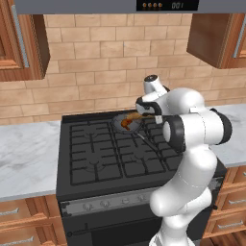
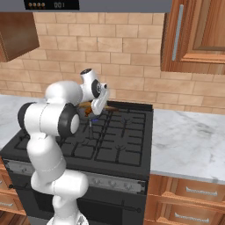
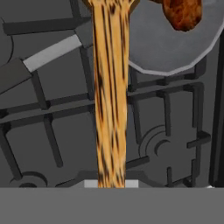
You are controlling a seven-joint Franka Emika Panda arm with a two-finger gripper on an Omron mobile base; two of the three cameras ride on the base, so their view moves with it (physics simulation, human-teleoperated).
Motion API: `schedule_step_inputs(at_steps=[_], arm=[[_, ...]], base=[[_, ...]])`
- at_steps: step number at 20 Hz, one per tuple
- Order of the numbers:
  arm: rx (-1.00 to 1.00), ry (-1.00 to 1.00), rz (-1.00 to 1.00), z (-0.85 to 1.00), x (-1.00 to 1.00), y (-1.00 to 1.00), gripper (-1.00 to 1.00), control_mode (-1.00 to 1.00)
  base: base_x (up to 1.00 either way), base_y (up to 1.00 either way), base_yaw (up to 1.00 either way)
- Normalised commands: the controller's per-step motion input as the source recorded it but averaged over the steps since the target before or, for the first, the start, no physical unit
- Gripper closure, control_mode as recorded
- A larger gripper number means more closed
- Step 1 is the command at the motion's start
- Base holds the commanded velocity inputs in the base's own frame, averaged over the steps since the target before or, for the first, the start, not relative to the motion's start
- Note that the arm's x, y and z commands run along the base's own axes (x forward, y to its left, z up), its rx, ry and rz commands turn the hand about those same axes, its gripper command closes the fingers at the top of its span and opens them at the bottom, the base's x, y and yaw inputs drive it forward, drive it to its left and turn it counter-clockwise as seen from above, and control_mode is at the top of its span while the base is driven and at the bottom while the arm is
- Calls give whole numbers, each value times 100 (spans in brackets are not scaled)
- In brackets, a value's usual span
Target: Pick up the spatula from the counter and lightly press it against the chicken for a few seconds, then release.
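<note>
While the gripper (image 2: 94, 110) is closed tight on the handle of the wooden spatula (image 3: 111, 96), the blade end reaches over the stove grates (image 3: 52, 127) to the grey pan (image 3: 170, 50), near the chicken (image 3: 181, 13).

Spatula (image 3: 111, 87): wooden, pale brown with dark streaks, long straight handle; held in air above stove grates (image 3: 166, 105), far end reaching rim of pan (image 3: 175, 48), blade cut off at frame edge. Chicken (image 3: 181, 13): browned reddish piece, lying in grey pan, just beside spatula's far end; contact unclear
</note>
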Motion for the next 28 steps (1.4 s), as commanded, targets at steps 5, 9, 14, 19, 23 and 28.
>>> schedule_step_inputs(at_steps=[5,9,14,19,23,28], arm=[[-6,3,0,-9,22,4,100,-100],[-6,4,0,-12,18,1,100,-100],[-5,3,0,-14,16,0,100,-100],[-1,2,0,-10,19,4,100,-100],[0,0,1,-1,24,4,100,-100],[0,0,1,-4,25,0,100,-100]], base=[[0,0,0],[0,0,0],[0,0,0],[0,0,0],[0,0,0],[0,0,0]])
